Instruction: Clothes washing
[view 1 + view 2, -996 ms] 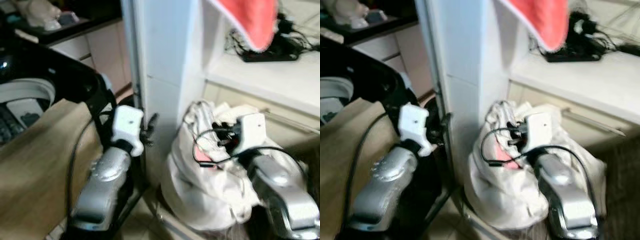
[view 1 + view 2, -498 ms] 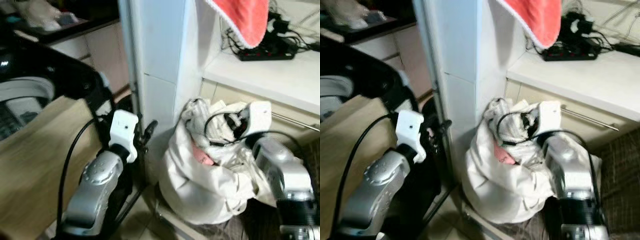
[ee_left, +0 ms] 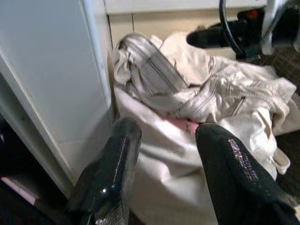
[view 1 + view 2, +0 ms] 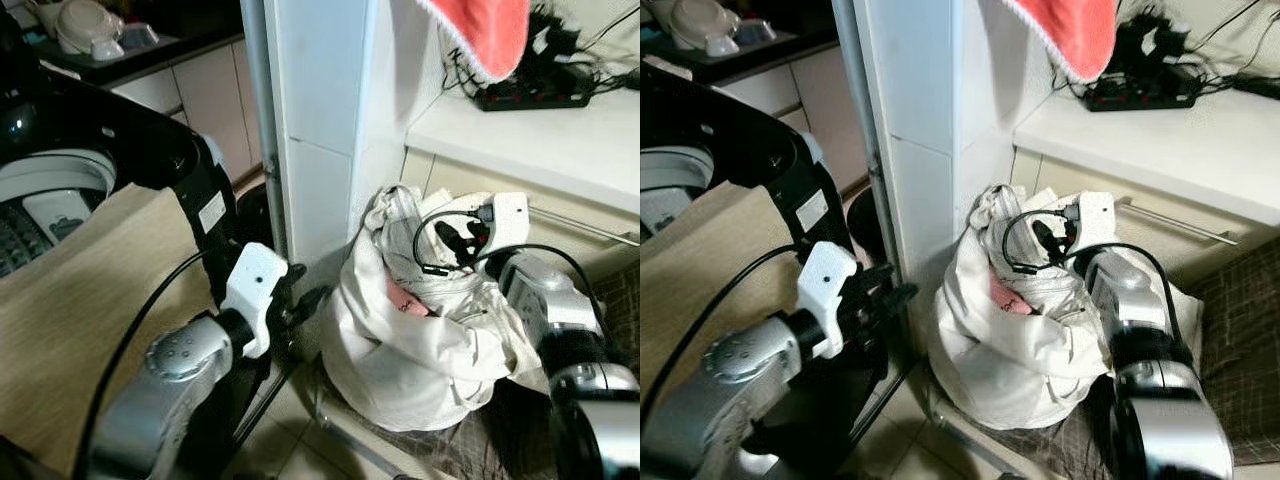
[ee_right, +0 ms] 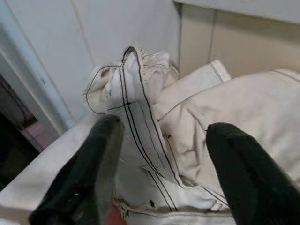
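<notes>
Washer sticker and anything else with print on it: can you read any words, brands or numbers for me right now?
No text can be read.
White sticker on the black washer: print too small and blurred.
Power strip on the counter: no readable marking.
Cream clothes between the open grippers: stitching and zips, no label showing.

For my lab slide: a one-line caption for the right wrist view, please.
Right tool, fingers open, poised above the cream garment heaped in the laundry pile beside a white pillar.
</notes>
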You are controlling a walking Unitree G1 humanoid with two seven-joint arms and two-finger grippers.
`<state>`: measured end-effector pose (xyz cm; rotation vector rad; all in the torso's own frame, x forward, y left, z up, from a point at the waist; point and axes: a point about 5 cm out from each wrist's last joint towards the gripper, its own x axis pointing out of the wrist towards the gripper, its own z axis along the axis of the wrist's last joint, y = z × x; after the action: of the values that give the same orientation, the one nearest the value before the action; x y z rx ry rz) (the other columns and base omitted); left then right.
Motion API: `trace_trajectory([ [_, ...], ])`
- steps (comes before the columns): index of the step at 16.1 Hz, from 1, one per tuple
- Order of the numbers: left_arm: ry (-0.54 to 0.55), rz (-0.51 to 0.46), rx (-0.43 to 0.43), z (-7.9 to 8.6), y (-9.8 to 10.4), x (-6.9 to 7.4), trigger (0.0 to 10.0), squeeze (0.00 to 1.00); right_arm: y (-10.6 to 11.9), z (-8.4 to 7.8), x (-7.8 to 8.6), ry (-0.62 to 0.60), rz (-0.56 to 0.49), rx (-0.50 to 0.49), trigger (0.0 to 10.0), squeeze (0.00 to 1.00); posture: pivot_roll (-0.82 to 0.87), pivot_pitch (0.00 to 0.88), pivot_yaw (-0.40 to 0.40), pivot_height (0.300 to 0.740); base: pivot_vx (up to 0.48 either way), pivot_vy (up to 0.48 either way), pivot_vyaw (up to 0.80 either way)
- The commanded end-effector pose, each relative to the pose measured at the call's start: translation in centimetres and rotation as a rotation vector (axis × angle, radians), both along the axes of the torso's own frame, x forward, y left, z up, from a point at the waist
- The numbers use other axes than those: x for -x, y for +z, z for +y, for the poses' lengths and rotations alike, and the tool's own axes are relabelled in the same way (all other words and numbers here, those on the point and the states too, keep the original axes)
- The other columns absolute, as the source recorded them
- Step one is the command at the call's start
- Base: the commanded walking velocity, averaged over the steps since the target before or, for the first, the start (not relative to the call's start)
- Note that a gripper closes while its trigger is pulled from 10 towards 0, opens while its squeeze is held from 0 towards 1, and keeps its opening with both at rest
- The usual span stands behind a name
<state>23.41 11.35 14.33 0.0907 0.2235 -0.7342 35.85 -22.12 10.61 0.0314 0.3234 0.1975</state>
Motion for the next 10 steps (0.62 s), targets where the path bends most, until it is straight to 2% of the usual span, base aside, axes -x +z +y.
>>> trace_trajectory([
  [1,-0.015,0.005,-0.006,0.0,0.2,0.4,10.0,0.0,0.6,-0.4,-0.5,0.002,-0.021,0.012,10.0,1.0,0.07,0.077,0.044,0.74,0.0,0.0,0.0],
  [5,-0.008,-0.013,-0.037,0.6,0.9,1.3,10.0,0.0,0.7,-0.3,-1.0,0.042,-0.011,0.024,10.0,1.0,0.12,0.139,0.037,0.74,0.0,0.0,0.0],
  [8,-0.094,-0.043,-0.085,1.1,2.9,3.2,10.0,0.0,0.3,-0.2,-1.0,0.043,0.013,0.05,10.0,1.0,0.23,0.228,0.067,0.74,0.0,0.0,0.0],
  [10,-0.082,-0.06,-0.09,1.8,4.3,3.8,10.0,0.0,-0.4,-0.3,-0.9,0.006,0.057,0.105,10.0,1.0,0.28,0.267,0.086,0.74,0.0,0.0,0.0],
])
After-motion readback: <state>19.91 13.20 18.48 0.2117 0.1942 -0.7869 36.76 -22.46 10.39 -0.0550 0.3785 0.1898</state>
